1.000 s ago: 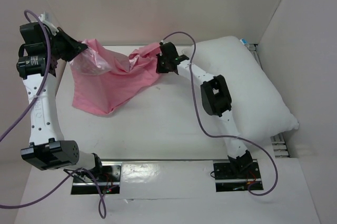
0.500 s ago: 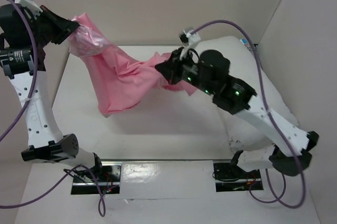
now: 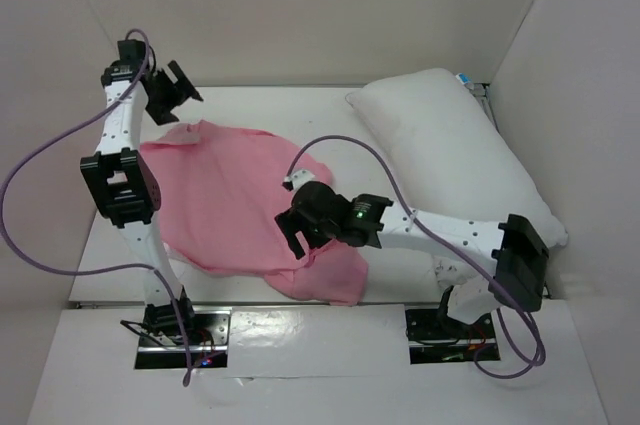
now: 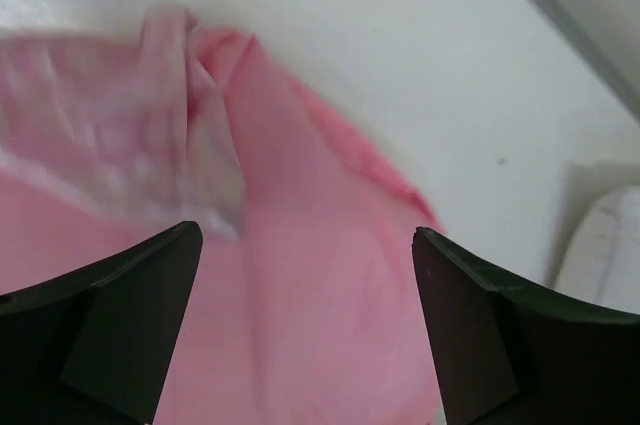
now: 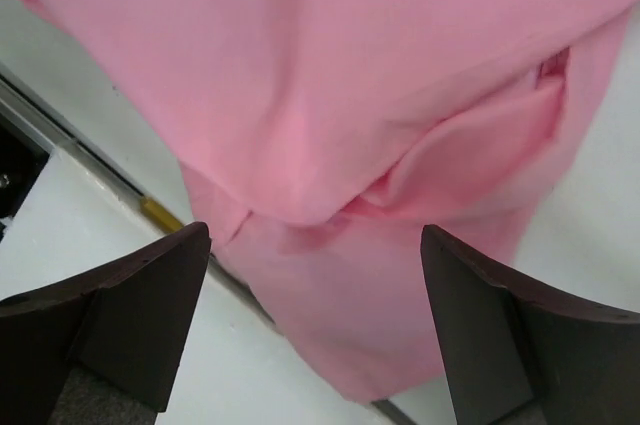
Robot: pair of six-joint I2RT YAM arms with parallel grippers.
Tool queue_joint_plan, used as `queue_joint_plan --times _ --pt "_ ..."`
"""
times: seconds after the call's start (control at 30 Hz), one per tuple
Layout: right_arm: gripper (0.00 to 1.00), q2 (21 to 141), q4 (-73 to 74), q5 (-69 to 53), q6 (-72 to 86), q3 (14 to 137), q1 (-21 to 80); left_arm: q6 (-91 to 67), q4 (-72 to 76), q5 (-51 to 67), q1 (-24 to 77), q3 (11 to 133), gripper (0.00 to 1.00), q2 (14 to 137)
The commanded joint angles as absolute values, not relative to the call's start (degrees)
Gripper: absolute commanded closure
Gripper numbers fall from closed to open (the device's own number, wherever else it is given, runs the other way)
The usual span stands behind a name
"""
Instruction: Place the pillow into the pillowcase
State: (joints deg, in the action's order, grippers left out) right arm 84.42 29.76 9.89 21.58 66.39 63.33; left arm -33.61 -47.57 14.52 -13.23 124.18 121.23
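Both arms hover over the pink pillowcase (image 3: 225, 195), which lies spread nearly flat on the counter (image 3: 300, 130); I judge the job barely begun. My left end effector (image 3: 172, 93) hangs above the cloth's far corner with its fingers spread wide and nothing between them. My right end effector (image 3: 295, 235) is just over the near edge of the cloth, equally wide and empty, and a loose fold of pink lies directly beneath it. The white pillow (image 3: 450, 155) sits well off to the right of the right end effector, apart from the cloth and wholly outside it. Laying the case out looks done. What I reckon is left is finding its mouth, holding it open, and feeding the pillow in. I cannot tell from these views which edge is the opening. Half a second ago the case hung stretched in the air, pinched between the two end effectors. Since then both have let go, the cloth has dropped to the counter, and the right arm has swung toward the near edge.
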Motion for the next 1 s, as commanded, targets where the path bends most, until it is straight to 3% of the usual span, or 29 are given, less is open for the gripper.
queue_joint_plan --times 0.0,0.27,0.47,0.6,0.67,0.73,0.8,0.87,0.9,0.97 --pt "0.07 76.4 31.2 15.3 25.6 67.5 63.1 -29.4 -51.5 7.1 -10.4 121.8 0.0 113.7" --pt "0.0 78.6 36.9 9.6 31.8 64.2 46.2 -28.1 -48.3 2.6 1.9 93.0 0.08 94.9" --pt "0.0 86.2 35.6 3.0 31.8 63.0 44.2 -30.6 -43.4 6.2 11.9 73.6 0.14 90.0" --pt "0.05 89.8 31.2 -1.1 33.0 58.8 44.2 -33.2 -42.3 6.2 16.9 70.6 0.17 90.6" --pt "0.15 91.0 29.5 -1.1 33.5 57.7 44.7 -33.2 -41.7 6.2 18.0 70.1 0.17 92.1" --pt "0.17 91.0 27.9 -1.1 34.6 56.5 45.3 -33.2 -40.3 9.7 19.9 70.0 0.17 92.6" --pt "0.26 91.0 24.2 -1.7 34.6 55.5 45.3 -32.7 -40.3 11.5 21.7 70.0 0.17 94.1" --pt "0.44 91.7 23.6 0.1 34.6 56.3 45.3 -32.2 -40.3 10.8 24.2 70.0 0.17 94.9" --pt "0.77 91.8 24.3 1.7 34.6 58.9 45.3 -32.7 -40.3 10.8 24.2 69.5 0.18 94.9" --pt "1.0 93.1 27.8 8.4 34.6 62.3 45.3 -33.2 -39.7 10.8 24.7 69.5 0.21 94.9"
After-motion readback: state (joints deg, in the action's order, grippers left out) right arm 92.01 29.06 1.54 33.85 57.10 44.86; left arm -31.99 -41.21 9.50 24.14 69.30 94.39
